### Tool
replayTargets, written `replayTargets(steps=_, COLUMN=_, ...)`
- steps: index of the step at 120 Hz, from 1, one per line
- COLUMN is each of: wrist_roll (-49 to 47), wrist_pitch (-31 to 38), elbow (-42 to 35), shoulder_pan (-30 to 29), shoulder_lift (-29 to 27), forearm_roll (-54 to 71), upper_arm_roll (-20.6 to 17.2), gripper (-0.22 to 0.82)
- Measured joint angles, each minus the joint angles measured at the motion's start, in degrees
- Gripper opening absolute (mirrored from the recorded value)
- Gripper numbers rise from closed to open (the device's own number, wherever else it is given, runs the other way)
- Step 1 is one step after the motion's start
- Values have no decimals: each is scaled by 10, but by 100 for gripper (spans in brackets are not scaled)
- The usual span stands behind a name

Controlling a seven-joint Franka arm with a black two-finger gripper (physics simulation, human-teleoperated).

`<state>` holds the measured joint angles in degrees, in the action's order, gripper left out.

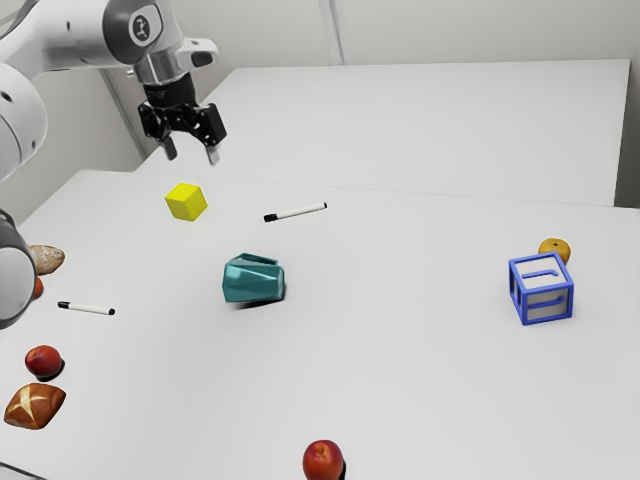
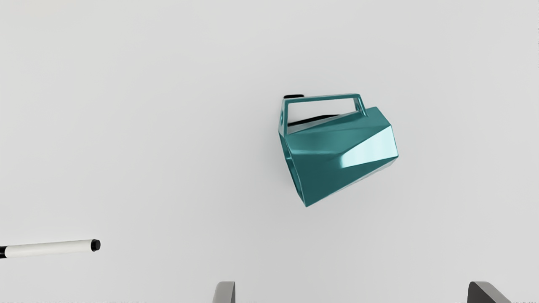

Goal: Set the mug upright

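Well, the teal mug (image 2: 320, 172) lies on its side on the white table (image 1: 420, 390), not upright. The wrist view gives its looped handle and part of the open mouth; the exterior view gives instead its place among the other things. My gripper (image 1: 191, 155) hangs above the table, beyond the mug and toward the exterior view's left, fingers spread wide with nothing between them. From the wrist view, the mug is out ahead of the fingertips, touching neither

Off past the mug's mouth is a white pen (image 2: 50, 248), probably the one that the exterior view puts to the left of the mug. A second pen (image 1: 300, 211) lies just beyond the mug, and a yellow cube (image 1: 186, 202) beyond it and to the exterior view's left. Well to the mug's right in that view sits a blue-edged block (image 1: 541, 289), an orange (image 1: 554, 249) close behind it. A red fruit (image 1: 323, 460) is on the near side of the mug. Far to the mug's left, in the same view, are another red fruit (image 1: 43, 361), a scored roll (image 1: 35, 406) and a pale loaf (image 1: 46, 259), partly hidden by the arm
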<state>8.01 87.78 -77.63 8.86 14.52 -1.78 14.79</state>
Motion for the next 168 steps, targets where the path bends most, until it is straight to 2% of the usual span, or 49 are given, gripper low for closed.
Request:
replayTargets(steps=20, wrist_roll=4, wrist_pitch=-2, elbow=-7, shoulder_pan=7, shoulder_lift=-4, forearm_roll=4, upper_arm_roll=0, gripper=60)
replayTargets(steps=28, wrist_roll=1, wrist_pitch=0, elbow=-38, shoulder_pan=9, shoulder_lift=-17, forearm_roll=-3, upper_arm_roll=0, gripper=60)
replayTargets(steps=37, wrist_roll=-11, wrist_pitch=7, elbow=-102, shoulder_pan=10, shoulder_lift=-48, forearm_roll=-7, upper_arm_roll=0, gripper=60)
replayTargets(steps=45, wrist_roll=-21, wrist_pitch=36, elbow=-192, shoulder_pan=7, shoulder_lift=-90, forearm_roll=-8, upper_arm_roll=2, gripper=60)
replayTargets(steps=53, wrist_roll=-25, wrist_pitch=66, elbow=-251, shoulder_pan=9, shoulder_lift=-118, forearm_roll=-8, upper_arm_roll=21, gripper=60)
replayTargets(steps=65, wrist_roll=-19, wrist_pitch=119, elbow=-309, shoulder_pan=7, shoulder_lift=-127, forearm_roll=-12, upper_arm_roll=52, gripper=60)
replayTargets(steps=81, wrist_roll=0, wrist_pitch=195, elbow=-348, shoulder_pan=-12, shoulder_lift=-113, forearm_roll=-43, upper_arm_roll=76, gripper=60)
replayTargets(steps=111, wrist_roll=74, wrist_pitch=301, elbow=-383, shoulder_pan=2, shoulder_lift=-60, forearm_roll=-228, upper_arm_roll=96, gripper=60)
replayTargets(steps=136, wrist_roll=141, wrist_pitch=336, elbow=-396, shoulder_pan=-1, shoulder_lift=-45, forearm_roll=-341, upper_arm_roll=97, gripper=60)
replayTargets(steps=168, wrist_roll=217, wrist_pitch=347, elbow=-405, shoulder_pan=-12, shoulder_lift=-9, forearm_roll=-450, upper_arm_roll=97, gripper=60)
